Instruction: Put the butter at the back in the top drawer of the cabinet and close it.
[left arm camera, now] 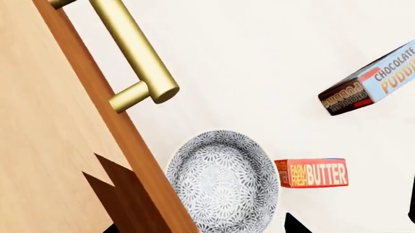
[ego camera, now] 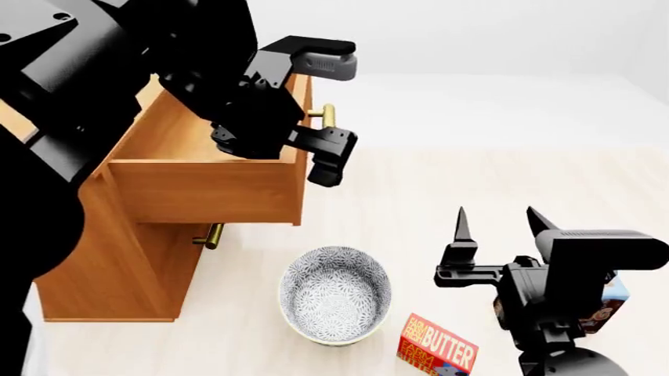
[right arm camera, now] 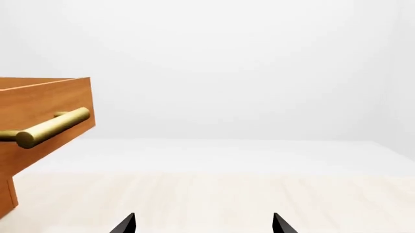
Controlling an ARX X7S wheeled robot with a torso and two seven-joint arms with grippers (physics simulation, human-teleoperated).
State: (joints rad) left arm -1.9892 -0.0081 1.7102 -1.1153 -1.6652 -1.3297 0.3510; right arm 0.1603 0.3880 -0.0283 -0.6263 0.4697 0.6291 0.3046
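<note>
Top drawer: pulled out of cabinet, brass handle at its front.
Butter: on floor, 4 o'clock from bowl, just beside it.
Right end effector: spread, empty, right of butter.
Left end effector: by drawer front; spread.
Pudding box: on floor.

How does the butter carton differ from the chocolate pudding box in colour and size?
The butter carton is orange-red and yellow; the chocolate pudding box is brown and light blue. The butter carton looks smaller than the pudding box. The butter carton lies beside the patterned bowl; the pudding box lies farther away. Both are rectangular, lying on the pale floor.
</note>
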